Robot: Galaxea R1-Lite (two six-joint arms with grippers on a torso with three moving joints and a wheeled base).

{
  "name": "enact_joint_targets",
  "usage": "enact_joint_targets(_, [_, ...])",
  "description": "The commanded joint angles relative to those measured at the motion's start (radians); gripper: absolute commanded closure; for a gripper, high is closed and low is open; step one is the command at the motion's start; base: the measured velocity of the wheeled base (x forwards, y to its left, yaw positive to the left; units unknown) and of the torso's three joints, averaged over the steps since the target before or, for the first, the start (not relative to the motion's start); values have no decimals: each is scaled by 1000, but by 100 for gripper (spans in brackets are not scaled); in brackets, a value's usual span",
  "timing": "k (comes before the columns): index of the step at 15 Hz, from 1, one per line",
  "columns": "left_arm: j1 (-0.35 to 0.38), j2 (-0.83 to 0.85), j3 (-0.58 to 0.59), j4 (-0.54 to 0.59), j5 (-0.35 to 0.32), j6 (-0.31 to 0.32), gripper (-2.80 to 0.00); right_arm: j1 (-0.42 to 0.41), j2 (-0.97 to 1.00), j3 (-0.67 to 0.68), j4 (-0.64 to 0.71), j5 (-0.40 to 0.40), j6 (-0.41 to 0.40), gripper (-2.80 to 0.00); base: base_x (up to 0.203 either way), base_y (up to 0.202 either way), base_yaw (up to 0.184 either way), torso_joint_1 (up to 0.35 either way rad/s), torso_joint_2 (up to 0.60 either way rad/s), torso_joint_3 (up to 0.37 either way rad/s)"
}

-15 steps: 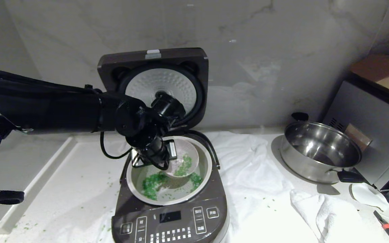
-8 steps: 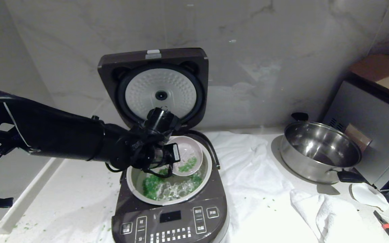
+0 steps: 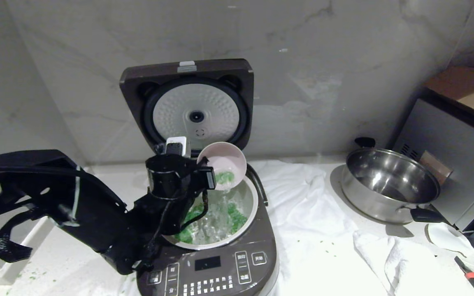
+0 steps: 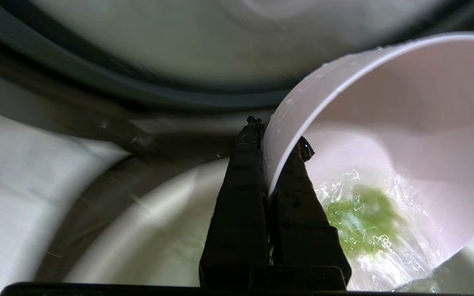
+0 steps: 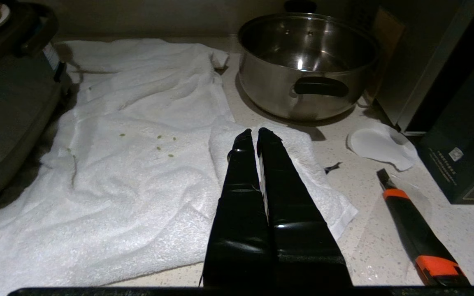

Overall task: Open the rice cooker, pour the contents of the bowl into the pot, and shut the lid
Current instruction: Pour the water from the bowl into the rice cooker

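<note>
bowl (image 3: 223, 166) sits just above centre of the head view, tipped steeply over the back rim of the pot (image 3: 248, 213), its pink edge pinched between the clenched fingers of the left gripper (image 4: 270, 160). pouring looks like the step in hand: a wet green clump of the contents (image 4: 358, 224) clings low inside the white interior, more lies in the pot. next i'd guess a steeper tilt, then closing the upright lid (image 3: 187, 102). right gripper (image 5: 257, 137), pressed together, hovers over a white towel (image 5: 138, 164).
</note>
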Motion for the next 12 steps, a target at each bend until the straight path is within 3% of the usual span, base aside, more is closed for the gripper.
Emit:
enact_joint_targets(1, [3,90,57,-234,82,144,0,1,-1,0,0,1,0,0,0,0,0,0,0,0])
enact_joint_targets(8, [16,67,85,-238,86,130,0,1,-1,0,0,1,0,0,0,0,0,0,0,0])
enact_joint_targets(12, [19,4,109,-238,87,161,0,1,-1,0,0,1,0,0,0,0,0,0,0,0])
